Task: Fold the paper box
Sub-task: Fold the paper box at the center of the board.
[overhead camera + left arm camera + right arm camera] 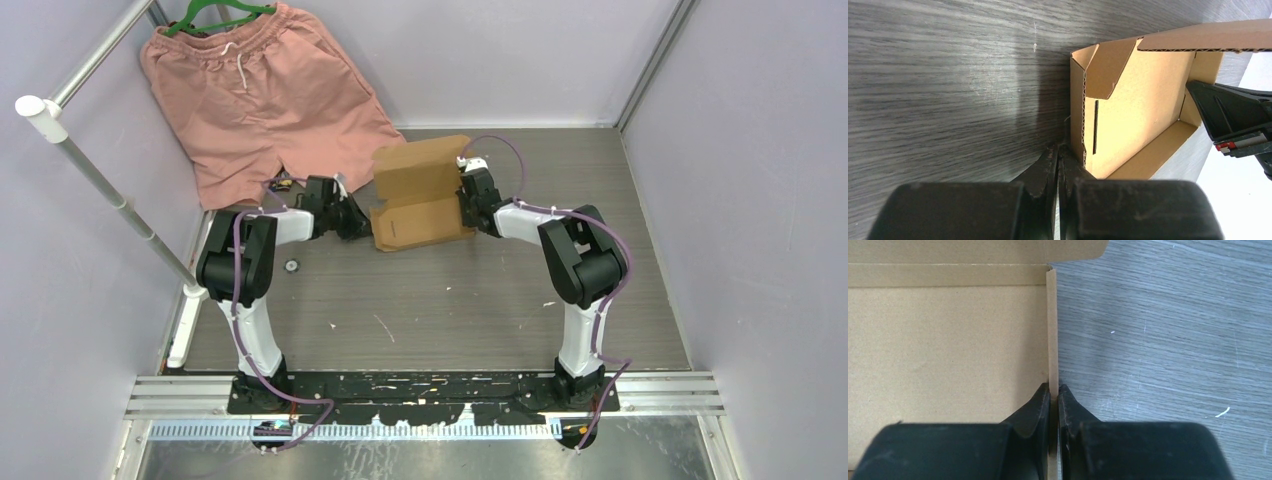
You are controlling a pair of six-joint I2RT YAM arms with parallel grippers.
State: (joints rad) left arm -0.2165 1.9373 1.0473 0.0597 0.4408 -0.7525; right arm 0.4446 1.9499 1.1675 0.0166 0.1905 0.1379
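Note:
The paper box (420, 195) is brown corrugated cardboard, half formed, with its lid flap raised toward the back. It lies on the dark wood-grain table between my two arms. My left gripper (362, 222) is at the box's left end. In the left wrist view it (1058, 150) is shut, with nothing between its tips, right beside the folded left wall of the box (1138, 100). My right gripper (462, 200) is at the right end. In the right wrist view it (1053, 389) is shut on the upright right side wall of the box (948, 340).
Salmon-pink shorts (260, 90) on a green hanger (215, 15) lie at the back left, close to the box. A white rail (100, 180) slants along the left side. Grey walls enclose the table (450, 310). My right gripper's fingers (1233, 120) show in the left wrist view.

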